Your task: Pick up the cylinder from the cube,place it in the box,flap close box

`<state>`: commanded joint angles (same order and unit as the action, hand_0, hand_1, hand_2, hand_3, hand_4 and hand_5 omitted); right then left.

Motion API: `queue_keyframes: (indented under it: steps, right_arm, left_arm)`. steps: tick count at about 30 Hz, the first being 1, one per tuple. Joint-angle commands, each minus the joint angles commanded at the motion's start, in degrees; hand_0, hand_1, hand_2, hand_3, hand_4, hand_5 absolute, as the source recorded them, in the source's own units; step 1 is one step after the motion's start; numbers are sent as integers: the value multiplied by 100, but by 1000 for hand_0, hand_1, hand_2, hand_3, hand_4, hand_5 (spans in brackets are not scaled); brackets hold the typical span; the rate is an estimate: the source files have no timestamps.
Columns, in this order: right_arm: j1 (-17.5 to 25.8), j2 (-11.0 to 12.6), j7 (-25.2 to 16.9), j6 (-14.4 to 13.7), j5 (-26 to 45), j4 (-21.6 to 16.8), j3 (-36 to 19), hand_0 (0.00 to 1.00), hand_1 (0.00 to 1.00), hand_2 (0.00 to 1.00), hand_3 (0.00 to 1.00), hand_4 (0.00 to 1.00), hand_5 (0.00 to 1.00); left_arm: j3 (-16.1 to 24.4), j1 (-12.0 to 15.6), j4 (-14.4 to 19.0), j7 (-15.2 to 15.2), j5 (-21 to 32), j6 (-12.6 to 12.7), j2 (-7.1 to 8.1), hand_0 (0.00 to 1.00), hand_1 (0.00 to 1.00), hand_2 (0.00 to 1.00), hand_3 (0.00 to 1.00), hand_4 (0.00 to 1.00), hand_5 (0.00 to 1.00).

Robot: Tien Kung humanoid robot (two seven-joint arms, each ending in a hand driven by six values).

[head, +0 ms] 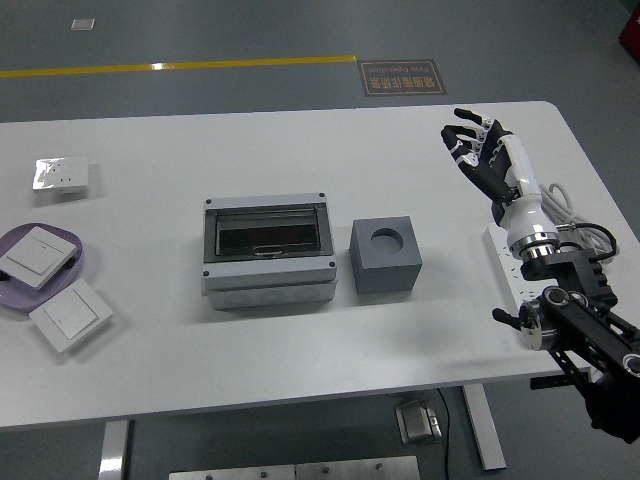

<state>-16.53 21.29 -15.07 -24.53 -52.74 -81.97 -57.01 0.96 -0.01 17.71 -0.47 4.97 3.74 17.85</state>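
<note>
We are holding our black-and-white right hand (483,152) spread and empty, well right of the one grey cube (386,256) with an empty round hole, which is sitting just right of the one closed grey box (268,254), cylinder unseen.

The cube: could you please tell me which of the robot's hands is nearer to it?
Right. The right hand hovers with fingers spread above the table, right of and beyond the cube. The left hand is out of view.
</note>
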Motion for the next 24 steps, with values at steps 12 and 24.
queue_keyframes:
  steps: [12,24]
  right_arm:
    - [-122,-84,-40,22,25,58,204,758,700,695,822,812,413]
    - [-119,-95,-58,-9,10,74,277,753,699,694,814,830,401]
  left_arm:
    - [45,-25,6,3,-35,-1,-33,613,629,611,639,725,290]
    - [80,-41,13,5,-75,-1,-51,613,629,610,638,723,286]
